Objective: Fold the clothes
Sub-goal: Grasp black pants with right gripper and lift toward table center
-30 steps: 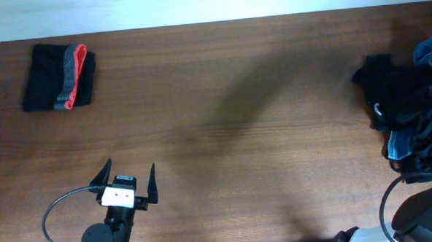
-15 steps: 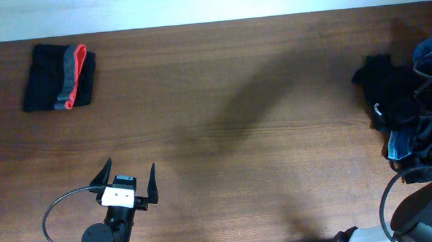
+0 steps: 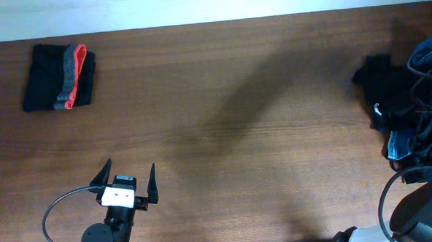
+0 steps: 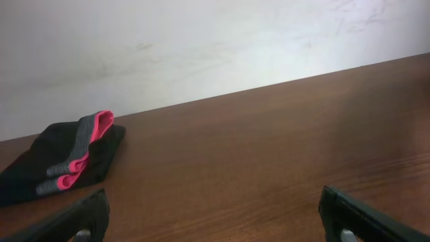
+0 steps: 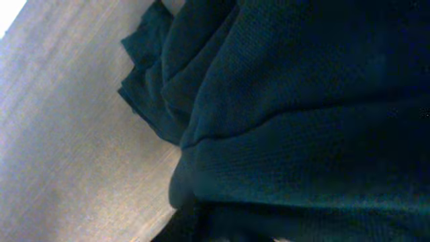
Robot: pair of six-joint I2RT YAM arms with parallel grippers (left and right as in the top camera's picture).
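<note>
one garment (image 3: 59, 77) lies folded at the far left of the table (image 3: 221, 77), the heap of clothes (image 3: 394, 98) at its right edge is unfolded, my right claw (image 3: 428, 97) sits buried there, grip i cannot tell, and my left claw (image 3: 125, 180) stands wide at its front edge.

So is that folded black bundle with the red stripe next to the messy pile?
No, the folded bundle lies far left, the clothes pile far right.

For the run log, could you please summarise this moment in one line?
left claw: open, empty | right claw: buried in clothes pile, grip unclear | folded black garment with grey-red band: far-left corner
</note>
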